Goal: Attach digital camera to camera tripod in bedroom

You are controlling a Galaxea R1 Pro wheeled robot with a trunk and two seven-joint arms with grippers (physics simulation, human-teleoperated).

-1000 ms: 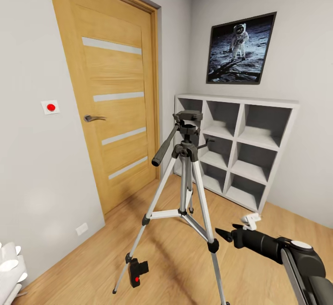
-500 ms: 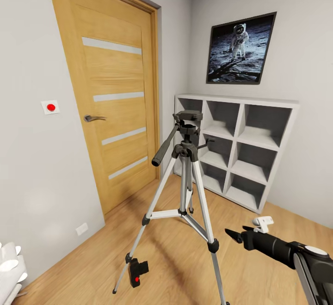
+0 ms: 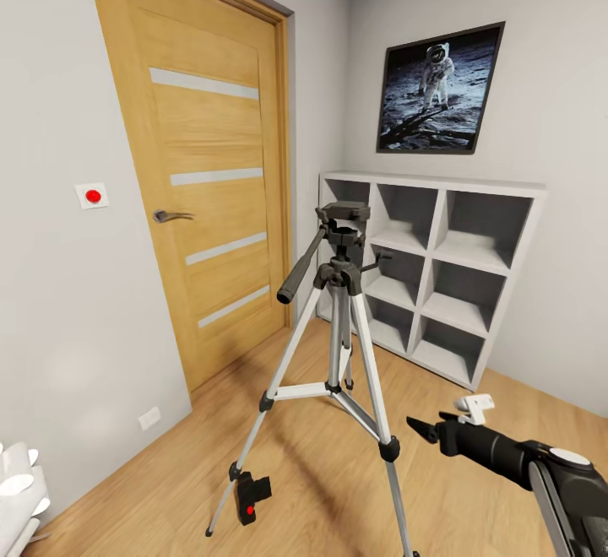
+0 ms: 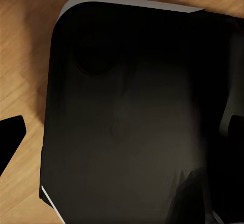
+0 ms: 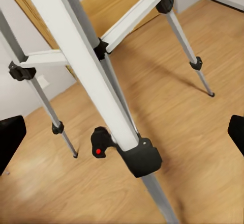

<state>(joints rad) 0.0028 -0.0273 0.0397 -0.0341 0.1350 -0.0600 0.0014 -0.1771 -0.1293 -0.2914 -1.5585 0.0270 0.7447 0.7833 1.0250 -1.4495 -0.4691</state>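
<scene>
Head and right wrist views share camera tripod [image 3: 338, 321].

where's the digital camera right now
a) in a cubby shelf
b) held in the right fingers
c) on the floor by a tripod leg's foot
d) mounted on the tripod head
c: the digital camera lies on the wood floor beside the foot of the camera tripod leg nearest the door, its red button showing.

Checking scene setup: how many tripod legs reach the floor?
3. On the camera tripod, one leg runs to the digital camera, one toward the right gripper, one behind toward the cubby shelves.
</scene>
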